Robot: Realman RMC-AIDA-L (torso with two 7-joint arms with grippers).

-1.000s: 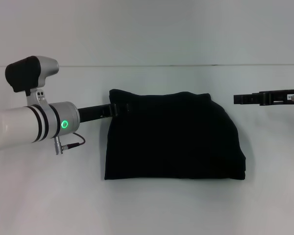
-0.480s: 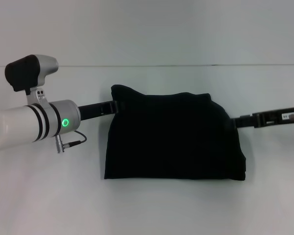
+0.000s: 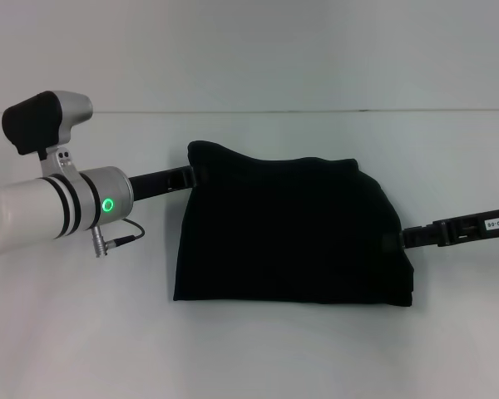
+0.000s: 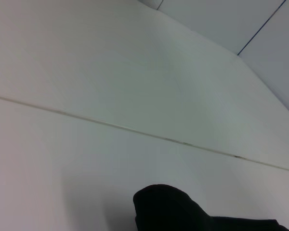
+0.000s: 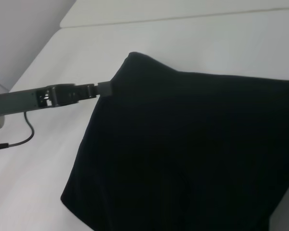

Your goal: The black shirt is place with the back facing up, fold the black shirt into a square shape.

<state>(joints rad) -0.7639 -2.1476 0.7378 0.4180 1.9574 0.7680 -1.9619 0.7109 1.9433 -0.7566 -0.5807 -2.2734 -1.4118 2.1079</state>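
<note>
A bare test bench in a lab or robot workroom is showing here, not a home; a plain white table point(image 3: 258, 357) is stretching wide under even light; a second white table section is lying flat behind it; a thin seam point(image 4: 111, 126) is running where the two meet; a silver arm point(image 3: 41, 208) with a glowing green light point(image 3: 108, 205) is reaching over the surface.

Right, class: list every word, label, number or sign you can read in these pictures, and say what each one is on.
Right tool: a small white label on its arm near the picture's edge, too small and blurred to read.
Left tool: only a lit green ring on the arm, no text.
Black shirt: plain, no print.
Table: no markings.
</note>
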